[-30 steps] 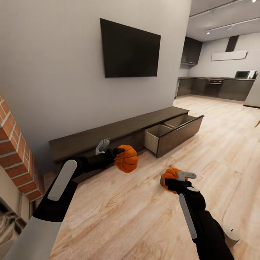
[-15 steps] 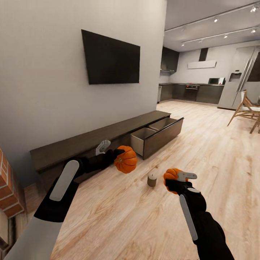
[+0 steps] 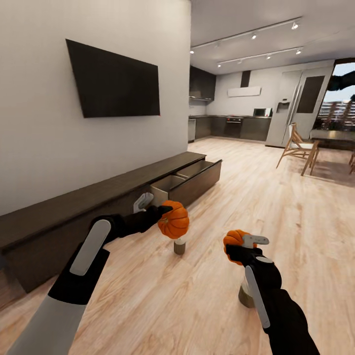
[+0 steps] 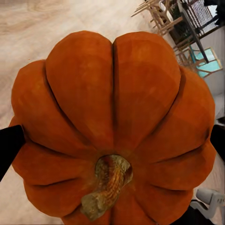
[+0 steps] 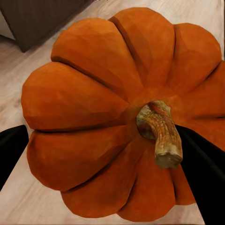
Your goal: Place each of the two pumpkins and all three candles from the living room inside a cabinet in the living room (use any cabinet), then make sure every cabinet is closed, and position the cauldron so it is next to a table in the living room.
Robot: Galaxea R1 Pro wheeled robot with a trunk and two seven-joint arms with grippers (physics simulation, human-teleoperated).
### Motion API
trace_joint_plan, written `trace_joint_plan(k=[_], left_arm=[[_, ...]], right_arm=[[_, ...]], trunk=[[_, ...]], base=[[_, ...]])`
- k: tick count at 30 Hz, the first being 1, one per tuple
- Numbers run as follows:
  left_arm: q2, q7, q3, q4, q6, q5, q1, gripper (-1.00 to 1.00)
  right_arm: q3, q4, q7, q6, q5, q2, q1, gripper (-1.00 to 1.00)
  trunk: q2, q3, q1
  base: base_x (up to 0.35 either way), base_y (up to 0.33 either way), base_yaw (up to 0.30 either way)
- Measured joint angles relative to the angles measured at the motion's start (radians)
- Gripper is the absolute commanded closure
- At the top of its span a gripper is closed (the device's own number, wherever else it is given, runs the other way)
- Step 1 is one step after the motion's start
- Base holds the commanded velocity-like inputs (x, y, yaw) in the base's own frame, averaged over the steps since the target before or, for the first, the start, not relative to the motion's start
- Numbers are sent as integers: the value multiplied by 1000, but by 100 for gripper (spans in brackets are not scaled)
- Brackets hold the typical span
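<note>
My left gripper [image 3: 165,216] is shut on one orange pumpkin [image 3: 173,220] [image 4: 112,117], held above the wood floor in front of the cabinet [image 3: 88,202]. My right gripper [image 3: 242,244] is shut on the other pumpkin [image 3: 234,239] [image 5: 117,117], lower and nearer to me. One beige candle [image 3: 179,245] stands on the floor under the left pumpkin. Another candle [image 3: 245,296] stands behind my right forearm, partly hidden. The cabinet's far drawer [image 3: 190,178] is pulled open, showing a pale inside. The cauldron is out of view.
A black TV [image 3: 116,86] hangs on the wall above the cabinet. Wooden chairs [image 3: 297,150] stand at the far right, with a dark kitchen [image 3: 231,127] behind. Open wood floor stretches ahead and to the right.
The camera has swung right, so the cabinet and TV slid left and the brick fireplace left the picture. A second candle has come into view. Both arms keep their pumpkins in the same pose.
</note>
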Motion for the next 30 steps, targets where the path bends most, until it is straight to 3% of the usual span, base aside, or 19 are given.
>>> trace_joint_plan(k=[9, 18, 23, 30], left_arm=[[-1, 1, -3, 0, 0, 0, 0, 100], [0, 3, -24, 0, 0, 1, 0, 100], [-1, 3, -24, 0, -1, 0, 0, 100], [-1, 4, -24, -1, -31, 6, 0, 100]], right_arm=[[0, 0, 0, -1, 0, 0, 0, 100], [1, -1, 0, 0, 2, 0, 0, 100], [0, 1, 0, 0, 3, 0, 0, 100], [-6, 5, 0, -1, 4, 0, 0, 100]], trunk=[[0, 6, 0], [0, 8, 0], [0, 8, 0], [8, 34, -7]], base=[[0, -313, -262], [-16, -314, -131], [-1, -87, -215], [0, -1, -8]])
